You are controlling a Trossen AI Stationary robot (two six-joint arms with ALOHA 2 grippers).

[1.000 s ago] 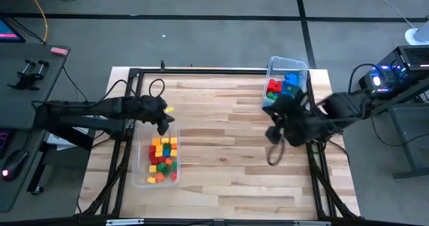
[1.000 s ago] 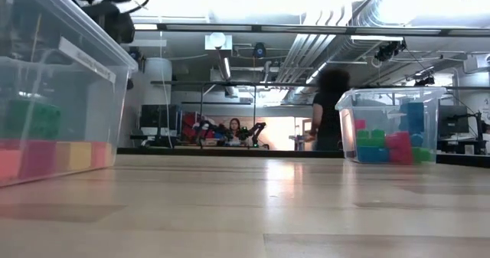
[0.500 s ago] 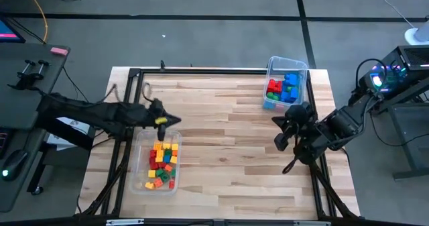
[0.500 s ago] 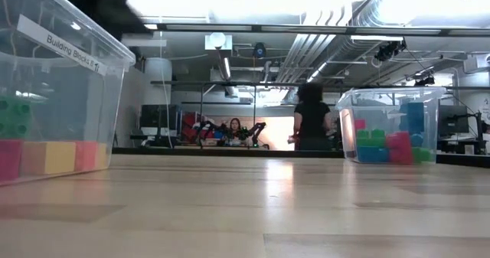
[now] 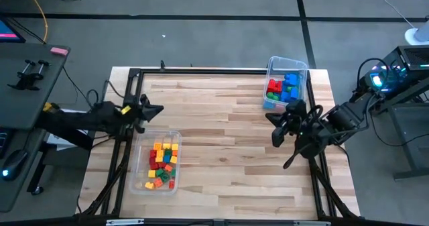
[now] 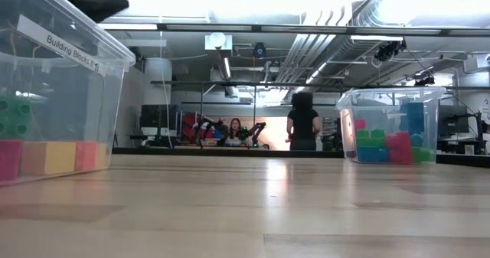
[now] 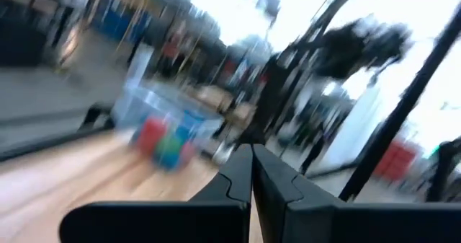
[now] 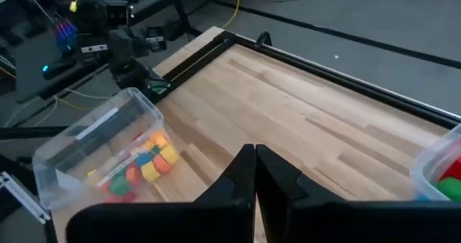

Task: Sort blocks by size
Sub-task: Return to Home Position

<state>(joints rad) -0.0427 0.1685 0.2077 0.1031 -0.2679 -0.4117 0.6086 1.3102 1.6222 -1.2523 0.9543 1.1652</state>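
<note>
My left gripper (image 5: 155, 110) hangs at the left edge of the worktop (image 5: 221, 132), fingers (image 7: 238, 182) pressed together on nothing. My right gripper (image 5: 275, 133) hovers near the right edge, its fingers (image 8: 243, 178) likewise closed and empty. The tiny cubes (image 5: 163, 162) lie heaped in the left clear bin (image 5: 137, 160), which sits just beside the left gripper on the side toward the bottom of the high view, with its long axis running front to back. The larger bricks (image 5: 283, 87) lie in the right clear bin (image 5: 288, 60), near the right gripper on the side toward the top of that view. Each arm is therefore nearest its own bin. No block shows outside the bins, so I judge the sorting finished and only parking left.
</note>
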